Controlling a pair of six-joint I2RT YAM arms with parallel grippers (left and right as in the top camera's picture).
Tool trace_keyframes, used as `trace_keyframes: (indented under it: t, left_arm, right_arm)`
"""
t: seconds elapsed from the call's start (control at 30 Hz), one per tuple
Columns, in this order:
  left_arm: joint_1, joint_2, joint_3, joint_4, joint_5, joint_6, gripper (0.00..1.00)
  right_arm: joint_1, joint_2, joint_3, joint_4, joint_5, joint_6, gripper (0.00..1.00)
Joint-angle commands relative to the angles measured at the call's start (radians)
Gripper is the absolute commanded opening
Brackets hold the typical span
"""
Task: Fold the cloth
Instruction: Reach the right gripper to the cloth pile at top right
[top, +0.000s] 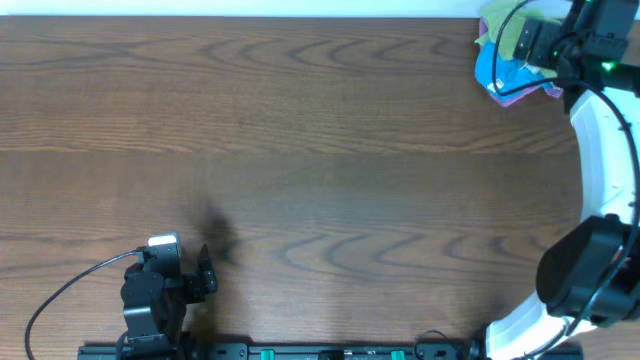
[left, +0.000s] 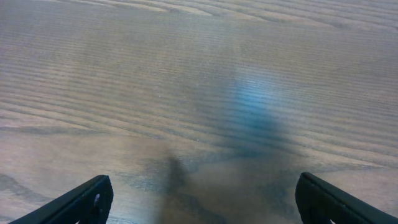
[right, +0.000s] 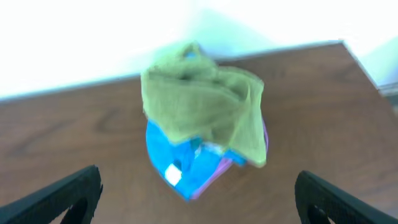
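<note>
**Both jaws wide, nothing held; the work sits at the far right corner**

Right gripper (right: 198, 180): fingers (right: 62, 198) dark, spread out to the two lower corners of the wrist view. Nothing is clamped, and no fabric touches either pad.

- Between and beyond them lies the cloth pile (right: 202, 134), bunched, not flat.
- Olive-green cloth (right: 205, 102) is on top, draped and creased.
- Blue cloth (right: 168, 152) shows beneath, with a white tag on it.
- A thin pink edge (right: 221, 169) peeks out at the pile's lower right.
- From overhead the gripper's body overlaps the pile. It is well above the pile.

Left gripper (left: 204, 186): fingers (left: 81, 202) equally wide apart, with only bare wood and a soft blurred shadow between them. It is holding nothing.

Edges:

- The pile is close to the table's (top: 320, 150) far edge and near its right corner.
- In the right wrist view the far edge runs just behind the green cloth.
- Past that edge the surface is plain white.

Arms:

- The right arm's white link (top: 605, 150) curves up the right side from its base at the near edge.
- The left arm (top: 150, 295) is tucked low at near left, against the base rail (top: 300, 352), with a cable looping off to its left.

Open room: unbroken wood grain spans the centre and whole left of the table, well apart from the pile.
</note>
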Motion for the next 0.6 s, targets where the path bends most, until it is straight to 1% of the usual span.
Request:
trace_keyframes:
  t: [0.0, 0.17, 0.5, 0.57]
  left_arm:
    - [0.0, -0.006, -0.012, -0.023, -0.008, 0.01, 0.95]
    - [0.0, -0.006, -0.012, -0.023, -0.008, 0.01, 0.95]
    - [0.0, -0.006, -0.012, -0.023, -0.008, 0.01, 0.95]
    - [0.0, -0.006, -0.012, -0.023, -0.008, 0.01, 0.95]
  right_arm:
    - [-0.016, 0.048, 0.023, 0.053, -0.004, 0.007, 0.99]
    - [-0.022, 0.132, 0.045, 0.149, -0.005, 0.01, 0.99]
    - [-0.027, 0.366, 0.226, 0.152, -0.005, 0.011, 0.99]
    - [-0.028, 0.388, 0.233, 0.159, -0.006, 0.012, 0.99]
